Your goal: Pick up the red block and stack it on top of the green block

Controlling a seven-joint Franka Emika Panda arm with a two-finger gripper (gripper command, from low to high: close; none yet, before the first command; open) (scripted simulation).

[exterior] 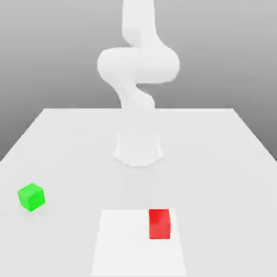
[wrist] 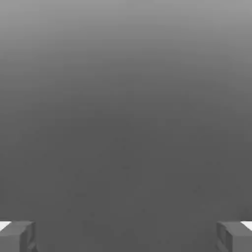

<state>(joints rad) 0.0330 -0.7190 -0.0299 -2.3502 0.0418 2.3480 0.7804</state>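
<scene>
Here, a plain white table (exterior: 65,146) stood before a blank grey backdrop, with a paler square patch (exterior: 121,243) near its front edge. The small matte red cube (exterior: 159,224) sat on that patch. The small matte green cube (exterior: 31,196) rested well apart, toward the exterior view's left. The gripper (wrist: 126,236) was spread wide, grasping nothing.

arm (exterior: 138,65): we see its upper part cut off by the exterior view's top edge
fingertips (wrist: 19,236): we see them cut off at the hand view's edges
</scene>
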